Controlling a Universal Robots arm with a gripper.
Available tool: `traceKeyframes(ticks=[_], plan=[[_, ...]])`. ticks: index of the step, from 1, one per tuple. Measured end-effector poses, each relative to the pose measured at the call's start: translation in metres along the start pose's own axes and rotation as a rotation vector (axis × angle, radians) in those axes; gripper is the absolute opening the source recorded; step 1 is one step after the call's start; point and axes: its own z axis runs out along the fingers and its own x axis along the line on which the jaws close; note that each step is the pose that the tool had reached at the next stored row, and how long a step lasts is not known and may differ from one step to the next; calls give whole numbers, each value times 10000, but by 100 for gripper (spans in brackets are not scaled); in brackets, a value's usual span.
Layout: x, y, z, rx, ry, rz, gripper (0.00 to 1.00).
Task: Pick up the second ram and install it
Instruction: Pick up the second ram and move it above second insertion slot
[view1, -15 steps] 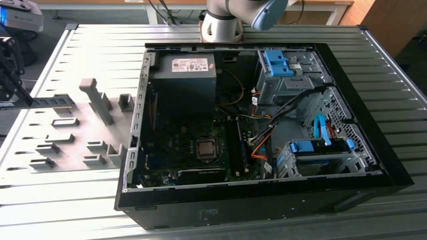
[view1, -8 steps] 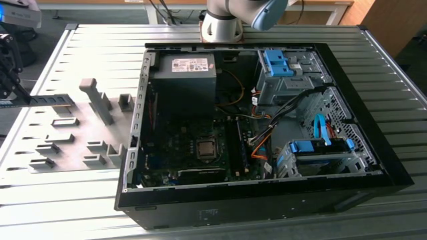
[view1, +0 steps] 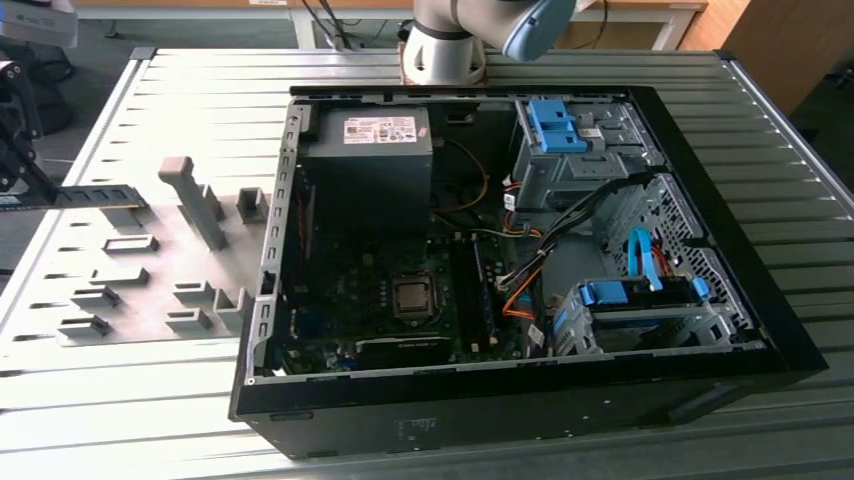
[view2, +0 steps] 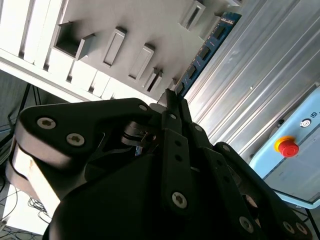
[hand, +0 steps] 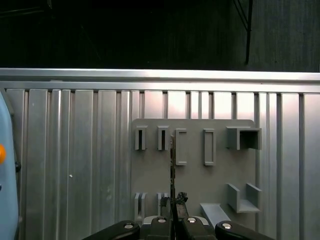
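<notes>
At nine o'clock of the computer case (view1: 534, 415), the jaws clench the middle of the memory stick (view1: 100, 196), its length pointing to three o'clock, toward the case.

End effector (hand: 174, 200) at exterior view's left edge, fingers pinched on second ram (view1: 100, 196); arm base (view1: 447, 45) upright.

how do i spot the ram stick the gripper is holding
Find the open computer case on the metal table; on the exterior view's left of it lies a gray plate with gray holder blocks. Over that plate the gripper holds the second ram. Unlike the gray blocks, it is a slim dark board with a row of black chips.
</notes>
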Motion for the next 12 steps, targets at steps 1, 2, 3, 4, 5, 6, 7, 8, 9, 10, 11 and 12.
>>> traceKeyframes(ticks=[1,2,3,4,5,6,7,8,9,10,11,12], plan=[[-1,0,-7,0,0,0,14],[-1,0,-13,0,0,0,14],[-2,0,-20,0,1,1,14],[-2,0,-26,0,0,1,14],[-3,0,-33,0,0,1,14],[-3,1,-40,0,0,1,14],[-4,1,-47,0,0,1,14],[-4,1,-54,1,-1,2,14],[-5,1,-62,0,0,2,14],[-5,1,-70,0,0,2,14],[-6,1,-77,0,0,2,14],[-6,1,-85,0,0,2,14]])
